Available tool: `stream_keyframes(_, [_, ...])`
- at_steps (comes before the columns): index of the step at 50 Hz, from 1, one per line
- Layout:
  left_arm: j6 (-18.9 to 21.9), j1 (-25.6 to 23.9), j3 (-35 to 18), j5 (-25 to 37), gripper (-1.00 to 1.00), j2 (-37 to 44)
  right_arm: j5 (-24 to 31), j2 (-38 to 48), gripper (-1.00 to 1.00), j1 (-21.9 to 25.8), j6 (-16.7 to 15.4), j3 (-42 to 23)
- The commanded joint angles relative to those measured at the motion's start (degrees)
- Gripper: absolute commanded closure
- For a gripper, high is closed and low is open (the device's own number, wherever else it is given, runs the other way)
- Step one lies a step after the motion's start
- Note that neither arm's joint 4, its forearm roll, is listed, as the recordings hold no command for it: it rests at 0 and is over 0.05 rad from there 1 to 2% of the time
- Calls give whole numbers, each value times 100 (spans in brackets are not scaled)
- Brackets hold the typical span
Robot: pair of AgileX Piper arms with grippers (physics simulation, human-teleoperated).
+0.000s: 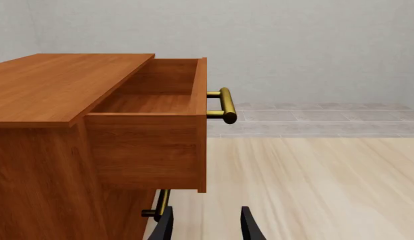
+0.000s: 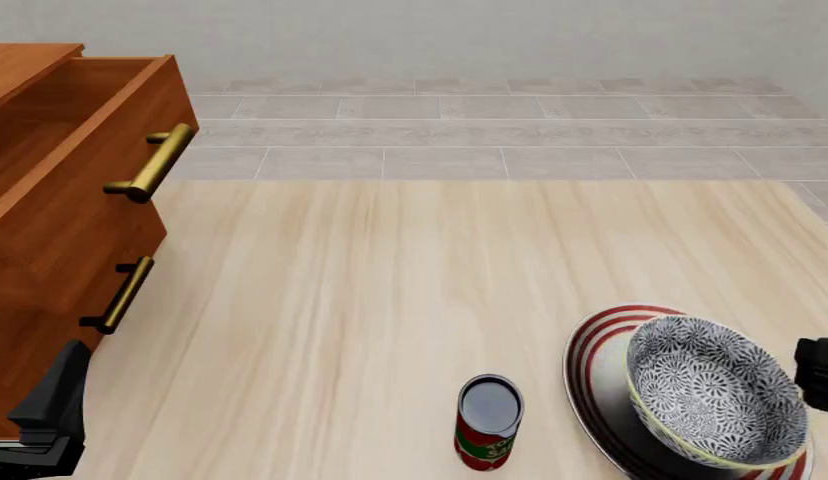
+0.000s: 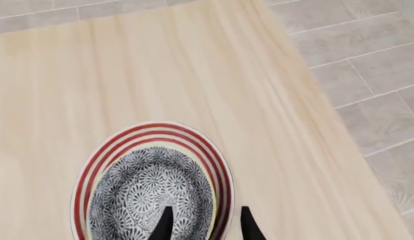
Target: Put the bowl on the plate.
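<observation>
The grey-and-white patterned bowl sits in the white plate with red rings, at the table's front right. In the right wrist view the bowl fills most of the plate. My right gripper is open, one fingertip over the bowl's inside and the other just past the plate's rim, with the bowl's edge between them. In the front view it shows only as a black part at the right edge. My left gripper is open and empty, low at the front left beside the cabinet.
A wooden cabinet stands at the left with its top drawer pulled out and brass handles. A small red can stands upright just left of the plate. The table's right edge runs close to the plate.
</observation>
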Motion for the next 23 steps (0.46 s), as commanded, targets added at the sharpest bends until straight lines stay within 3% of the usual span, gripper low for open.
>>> stream_keyframes(1, [0, 0, 0, 0, -100, 0, 529, -238, -100, 1, -129, -646])
stream_keyframes(10, [-1, 1, 0, 0, -100, 0, 1085, -344, -100, 113, -346, -1429])
stream_keyframes(23, [1, 0, 0, 0, -100, -1, 1452, -390, -100, 183, -623, -2109])
